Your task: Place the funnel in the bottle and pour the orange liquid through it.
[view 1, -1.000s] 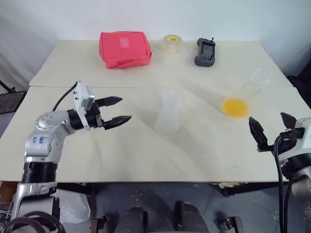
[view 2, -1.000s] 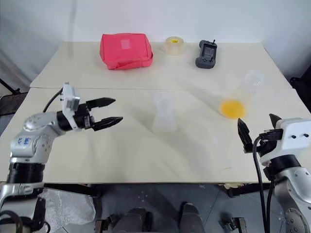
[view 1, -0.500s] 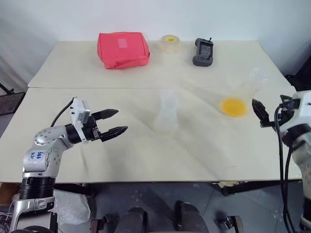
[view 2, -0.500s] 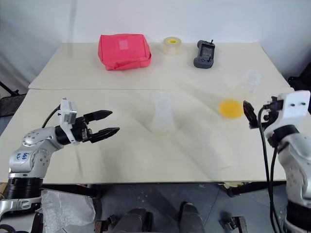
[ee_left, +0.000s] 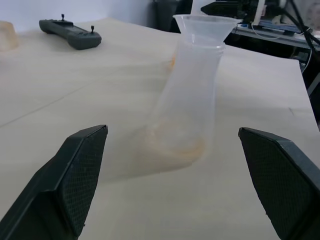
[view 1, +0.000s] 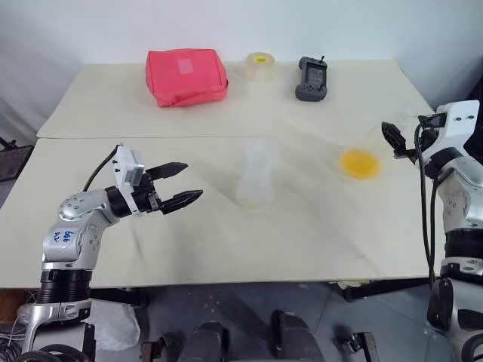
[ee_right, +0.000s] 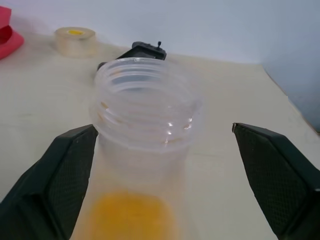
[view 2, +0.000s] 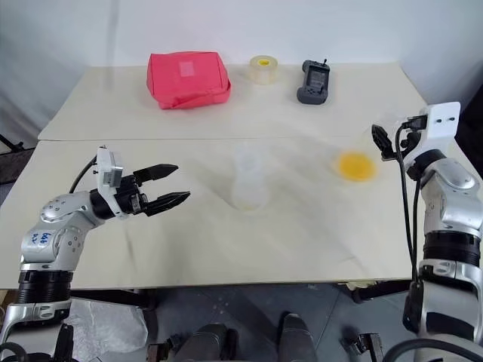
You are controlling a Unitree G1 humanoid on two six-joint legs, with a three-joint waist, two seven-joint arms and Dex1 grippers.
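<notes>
Funnel seated in the bottle, framed by spread gripper fingers.

The funnel (ee_left: 205, 25) sits in the mouth of the clear bottle (ee_left: 187, 107), upright on the pale surface (ee_left: 75, 105); left gripper (ee_left: 175, 190) fingers (ee_left: 82, 170) stand wide apart, short of it. A dark handheld controller (ee_left: 70, 34) lies beyond.

Clear funnel (ee_left: 205, 24) seated in upright bottle (ee_left: 186, 100), orange liquid (view 1: 359, 163) apart

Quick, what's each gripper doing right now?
Left gripper: open, holding nothing, facing the bottle.
Right gripper: open, holding nothing, jaws either side of the jar.
</notes>
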